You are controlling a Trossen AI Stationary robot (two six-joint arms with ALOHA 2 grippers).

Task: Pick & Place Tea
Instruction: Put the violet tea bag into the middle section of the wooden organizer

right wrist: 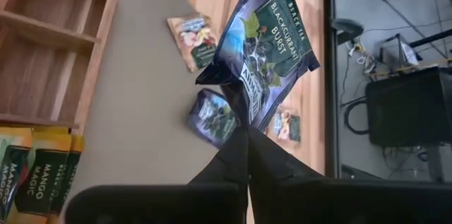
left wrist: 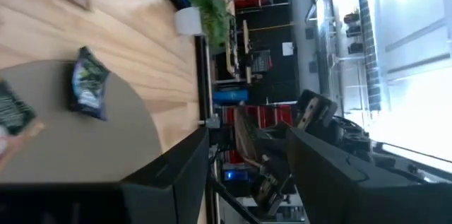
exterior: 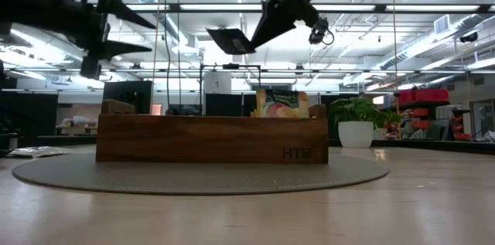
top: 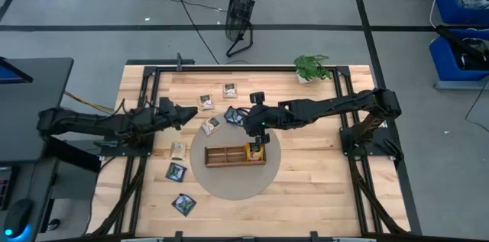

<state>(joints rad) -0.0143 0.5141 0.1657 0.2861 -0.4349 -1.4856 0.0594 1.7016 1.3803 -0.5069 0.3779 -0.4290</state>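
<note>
Tea sachets (top: 177, 172) mostly lie loose; few fill the tray (top: 229, 156). The right gripper (right wrist: 244, 136) pinches a dark sachet (right wrist: 265, 37). The left gripper (top: 192, 113) hangs spread, empty.

Tabletop (top: 306, 188): pale wooden planks in a black frame.
Round mat (top: 229, 182): grey disc near the tabletop's middle, toward the front edge.
Wooden tray (top: 225, 155): long, brown, compartmented, lying on the round mat.
Potted plant (top: 311, 67): green leaves in a white pot, at the tabletop's far right corner.
Fan (top: 242, 13): black, standing on the floor beyond the far edge.
Blue bins (top: 461, 24): on the floor, well off the right edge.
</note>
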